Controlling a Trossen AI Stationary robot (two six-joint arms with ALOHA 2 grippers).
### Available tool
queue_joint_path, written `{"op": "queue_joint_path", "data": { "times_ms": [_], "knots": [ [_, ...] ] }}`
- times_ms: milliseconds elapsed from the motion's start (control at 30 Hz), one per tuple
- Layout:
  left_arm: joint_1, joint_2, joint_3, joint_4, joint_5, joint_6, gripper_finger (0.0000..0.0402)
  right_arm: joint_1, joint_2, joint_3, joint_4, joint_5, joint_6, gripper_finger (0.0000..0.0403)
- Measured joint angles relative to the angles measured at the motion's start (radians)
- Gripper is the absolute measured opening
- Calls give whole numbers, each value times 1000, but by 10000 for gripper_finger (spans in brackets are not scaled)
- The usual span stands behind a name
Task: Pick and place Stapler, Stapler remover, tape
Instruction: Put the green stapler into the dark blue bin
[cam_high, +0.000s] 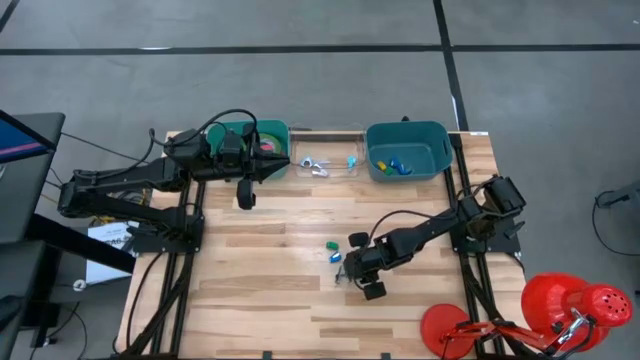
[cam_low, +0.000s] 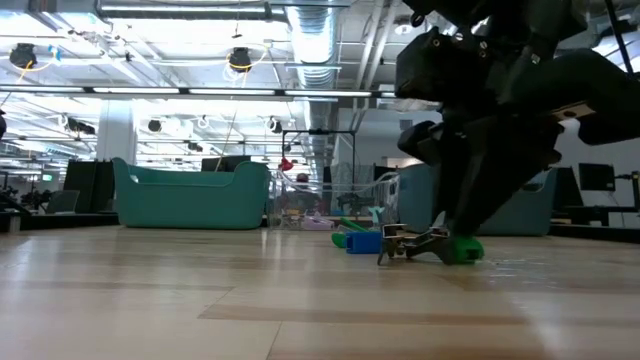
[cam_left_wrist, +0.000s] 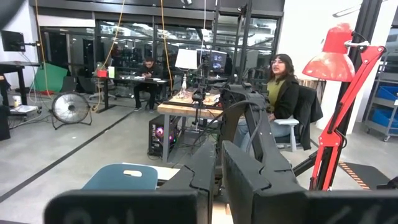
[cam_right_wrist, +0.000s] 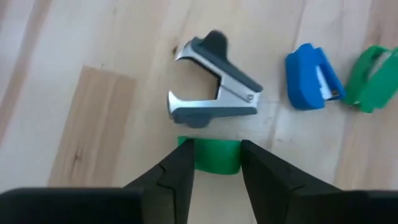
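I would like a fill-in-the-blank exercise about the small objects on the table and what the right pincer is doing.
1. The right pincer has its fingers on either side of a small ____ piece.
2. The grey staple remover lies on the table with its jaws ____.
3. Beside the staple remover lies a small stapler coloured ____.
4. The left pincer is over the ____ bin at the table's far edge.

Missing words: green; open; blue; teal
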Motion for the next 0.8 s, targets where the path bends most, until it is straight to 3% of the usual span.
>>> {"op": "queue_joint_path", "data": {
  "times_ms": [567, 800],
  "knots": [
    [0, 0, 2, 1, 0, 0, 21, -62, -177, 6, -119, 31, 2, 110],
    [0, 0, 2, 1, 0, 0, 21, -36, -183, 6, -152, -59, -56, 165]
  ]
}}
